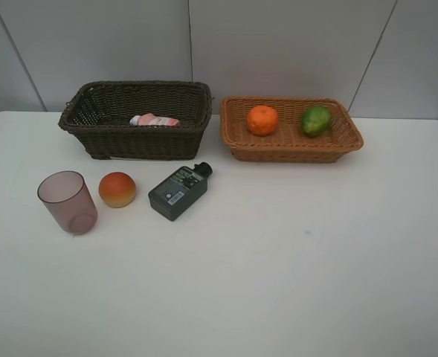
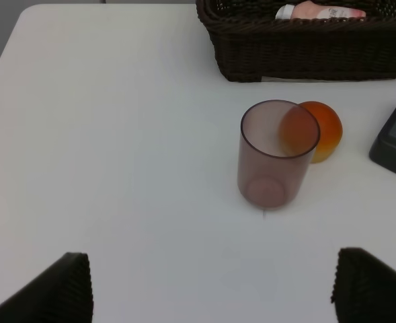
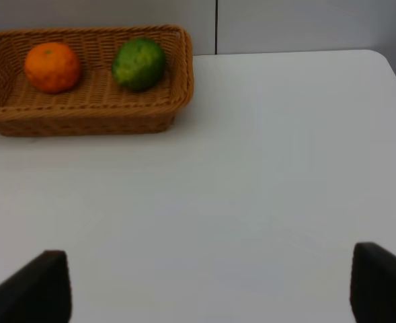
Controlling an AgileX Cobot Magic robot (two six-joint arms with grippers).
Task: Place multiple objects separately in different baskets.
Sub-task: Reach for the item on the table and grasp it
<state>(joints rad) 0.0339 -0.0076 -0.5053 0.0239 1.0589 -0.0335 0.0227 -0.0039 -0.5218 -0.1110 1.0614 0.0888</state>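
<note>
Sorting half done: orange (image 1: 262, 120) and lime (image 1: 317, 120) lie in tan basket (image 1: 293, 153), pink bottle (image 1: 154, 120) in dark basket (image 1: 137, 138); cup (image 1: 68, 202), peach (image 1: 117, 189), grey bottle (image 1: 178, 193) wait on tabletop (image 1: 278, 268). Both left jaws and right jaws gape, empty. Next, likely: left jaws close around cup

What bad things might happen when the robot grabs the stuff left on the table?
The cup stands upright close beside the round peach; reaching for either might tip the cup or send the peach rolling. The grey bottle lies flat near the dark basket, so the open left tool might bump its wall.
</note>
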